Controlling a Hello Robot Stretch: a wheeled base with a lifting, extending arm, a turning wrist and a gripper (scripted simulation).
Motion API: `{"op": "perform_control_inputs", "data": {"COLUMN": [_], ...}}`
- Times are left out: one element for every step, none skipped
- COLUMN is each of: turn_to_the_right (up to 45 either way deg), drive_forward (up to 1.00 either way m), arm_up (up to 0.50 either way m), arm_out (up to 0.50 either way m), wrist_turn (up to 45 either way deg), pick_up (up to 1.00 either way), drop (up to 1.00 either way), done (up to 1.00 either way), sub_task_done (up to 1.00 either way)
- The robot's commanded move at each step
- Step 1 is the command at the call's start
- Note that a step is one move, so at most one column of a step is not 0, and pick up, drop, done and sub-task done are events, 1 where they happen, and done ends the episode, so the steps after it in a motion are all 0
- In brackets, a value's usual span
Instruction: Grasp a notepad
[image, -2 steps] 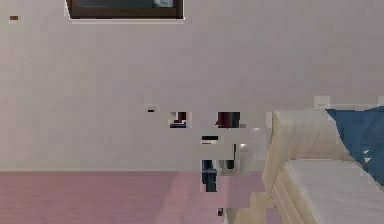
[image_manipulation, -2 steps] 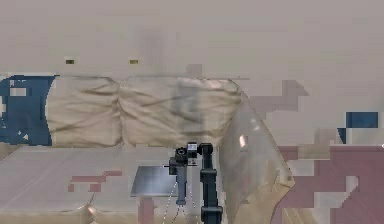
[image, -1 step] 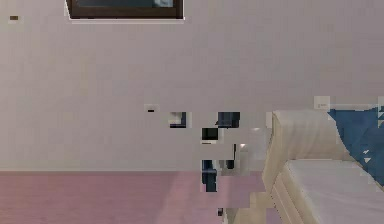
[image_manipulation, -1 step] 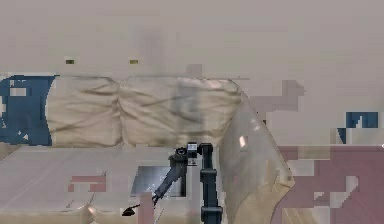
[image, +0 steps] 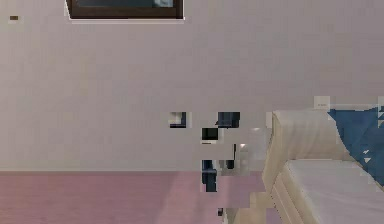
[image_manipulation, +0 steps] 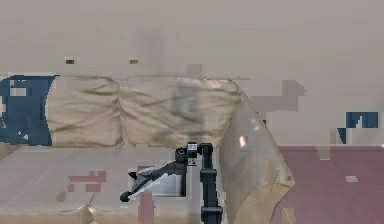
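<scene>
Under the end effector (image_manipulation: 132, 188) spreads the pale cream seat of a sofa (image_manipulation: 160, 110). The thin fingers slant down toward the arm side view's lower left. The arm (image_manipulation: 207, 192) rises as a dark bar just to the right of it, with two small white squares (image_manipulation: 184, 154) at the top. The fingers' state cannot be told. Whether the end effector holds anything cannot be told either, since the seat and what lies on it sit right behind the fingers.

Just behind the fingers, toward the arm, a small grey square (image_manipulation: 152, 176) lies flat on the seat. It may be the notepad, though its shape is too vague to be sure. Left of the end effector, some reddish marks (image_manipulation: 88, 182) show on the seat; what they are cannot be made out.

Farther out from the end effector stand the sofa's two cream back cushions. A blue cushion (image_manipulation: 24, 105) sits well to the left. To the right, past the arm, the rounded armrest (image_manipulation: 250, 160) curves down. Beyond that is a pinkish-red floor (image_manipulation: 335, 180) below a plain beige wall (image_manipulation: 200, 35).

In the forward view the sofa's end (image: 300, 140) and the blue cushion (image: 358, 135) sit at the right. A pink floor (image: 80, 195) meets a bare pale wall (image: 100, 90), and a dark framed picture (image: 125, 8) hangs at the top edge.
</scene>
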Motion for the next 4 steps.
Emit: {"op": "perform_control_inputs", "data": {"turn_to_the_right": [0.0, 0.0, 0.0, 0.0], "drive_forward": [0.00, 0.00, 0.00, 0.00], "arm_up": [0.00, 0.00, -0.30, 0.00], "arm_out": [0.00, 0.00, 0.00, 0.00], "wrist_turn": [45.0, 36.0, 0.0, 0.0], "pick_up": [0.00, 0.00, 0.00, 1.00], "drop": [0.00, 0.00, 0.00, 0.00], "done": [0.00, 0.00, 0.00, 0.00], "sub_task_done": [0.00, 0.00, 0.00, 0.00]}}
